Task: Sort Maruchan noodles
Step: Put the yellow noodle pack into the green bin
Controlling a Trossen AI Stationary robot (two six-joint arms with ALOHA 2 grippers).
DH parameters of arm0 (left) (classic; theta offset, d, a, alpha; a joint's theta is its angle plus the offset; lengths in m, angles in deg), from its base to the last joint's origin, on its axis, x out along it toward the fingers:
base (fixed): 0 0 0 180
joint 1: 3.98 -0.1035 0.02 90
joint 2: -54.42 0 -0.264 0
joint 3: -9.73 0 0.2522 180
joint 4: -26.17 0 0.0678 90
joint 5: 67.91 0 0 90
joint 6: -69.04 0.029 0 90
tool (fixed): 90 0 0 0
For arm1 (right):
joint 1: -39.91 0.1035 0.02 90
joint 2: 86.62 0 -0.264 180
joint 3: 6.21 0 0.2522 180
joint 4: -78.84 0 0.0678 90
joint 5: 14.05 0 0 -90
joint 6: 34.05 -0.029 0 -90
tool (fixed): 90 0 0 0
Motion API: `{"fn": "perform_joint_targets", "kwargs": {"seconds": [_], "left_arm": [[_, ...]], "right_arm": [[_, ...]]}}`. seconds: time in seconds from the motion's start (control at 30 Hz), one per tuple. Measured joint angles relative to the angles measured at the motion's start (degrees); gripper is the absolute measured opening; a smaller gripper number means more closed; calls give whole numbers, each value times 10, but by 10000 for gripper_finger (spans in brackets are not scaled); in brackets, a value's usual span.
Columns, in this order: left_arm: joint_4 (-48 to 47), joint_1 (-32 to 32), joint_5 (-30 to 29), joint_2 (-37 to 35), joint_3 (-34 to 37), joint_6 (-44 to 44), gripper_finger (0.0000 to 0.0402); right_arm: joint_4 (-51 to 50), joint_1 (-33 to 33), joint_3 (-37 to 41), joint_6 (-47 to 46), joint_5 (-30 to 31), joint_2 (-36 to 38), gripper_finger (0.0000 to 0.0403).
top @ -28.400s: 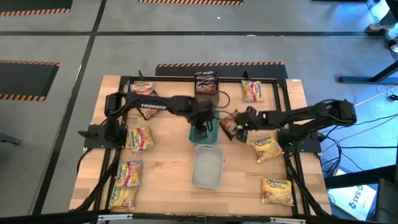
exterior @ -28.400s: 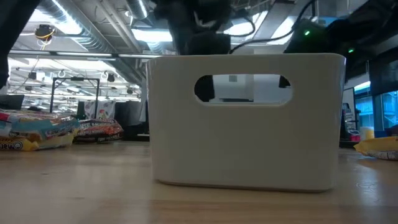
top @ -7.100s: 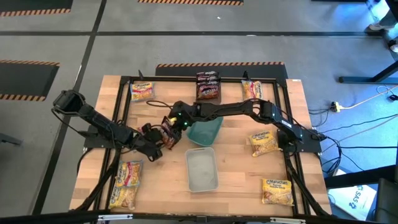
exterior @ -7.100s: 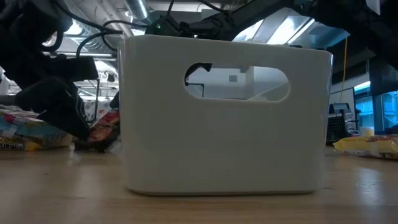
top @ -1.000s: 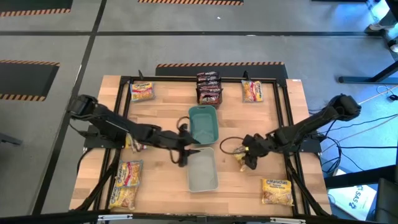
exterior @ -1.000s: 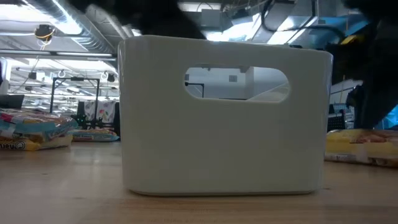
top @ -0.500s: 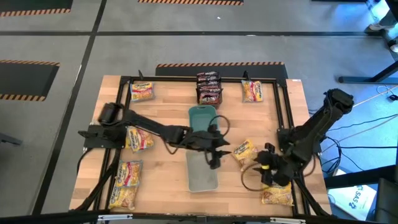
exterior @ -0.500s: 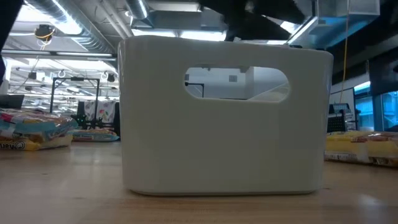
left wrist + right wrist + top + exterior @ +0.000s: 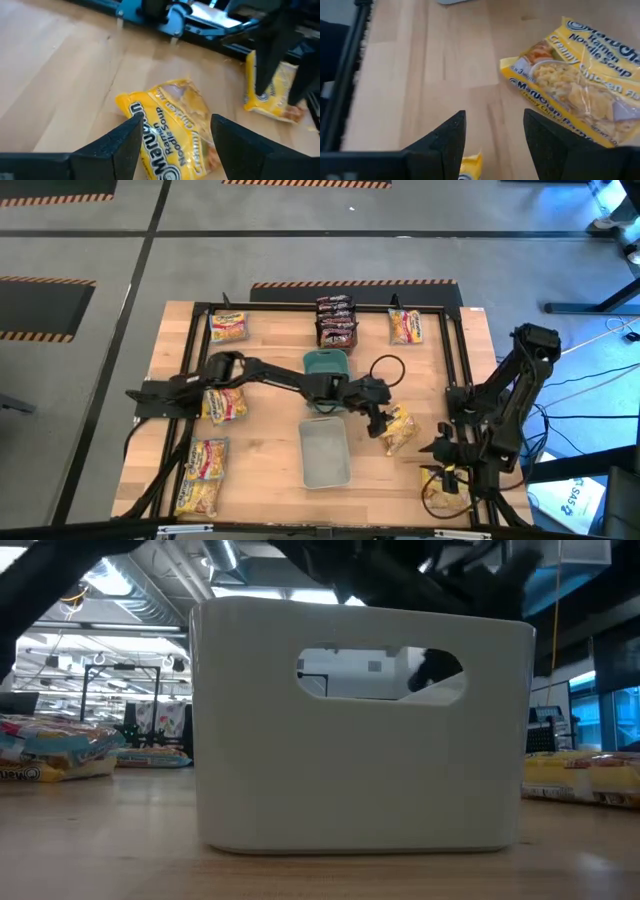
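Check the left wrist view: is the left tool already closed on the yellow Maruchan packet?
No. The left tool is open, its fingers spread either side of the yellow Maruchan packet, which lies flat on the wooden table.

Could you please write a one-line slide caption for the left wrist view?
Open left gripper poised over a yellow Maruchan packet on the wooden table, another yellow packet beyond.

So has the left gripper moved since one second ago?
Yes. The left gripper has swung across the pale grey plastic tray, from that tray's left edge to its right side, and is now over the yellow crinkly noodle packet.
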Motion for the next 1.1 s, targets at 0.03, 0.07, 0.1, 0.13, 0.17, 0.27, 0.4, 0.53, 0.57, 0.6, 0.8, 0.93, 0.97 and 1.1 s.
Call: {"fn": "perform_joint_targets", "kwargs": {"seconds": [0.03,0.07,0.1,0.13,0.17,0.27,0.4,0.53,0.57,0.6,0.8,0.93,0.97,1.1], "left_arm": [[-10,-2,0,10,-10,-5,228],[-16,-5,0,18,-18,-10,227],[-23,-7,0,27,-26,-13,226],[-26,-9,0,35,-31,-15,226],[-29,-11,0,39,-33,-18,226],[-35,-16,-1,47,-34,-31,225],[-43,-19,6,57,-34,-43,225],[-43,-18,17,62,-34,-42,225],[-42,-17,17,61,-34,-42,225],[-41,-16,17,61,-34,-41,225],[-46,-16,36,61,-34,-39,225],[-52,-16,49,61,-34,-25,225],[-52,-16,51,59,-34,-24,225],[-59,-11,71,42,-35,-22,225]], "right_arm": [[1,3,0,-2,11,-10,184],[2,3,0,-3,18,-21,184],[3,2,0,-3,20,-34,184],[3,2,0,-3,19,-46,184],[3,1,0,-4,22,-57,184],[3,-6,0,-15,35,-91,184],[1,-31,0,-31,37,-126,184],[3,-64,0,-30,19,-147,184],[4,-73,0,-24,11,-147,184],[4,-82,0,-15,5,-147,184],[22,-123,0,31,9,-147,184],[147,-134,-1,167,8,-147,184],[176,-138,-1,205,2,-147,184],[159,-152,-27,268,-14,-131,184]]}}
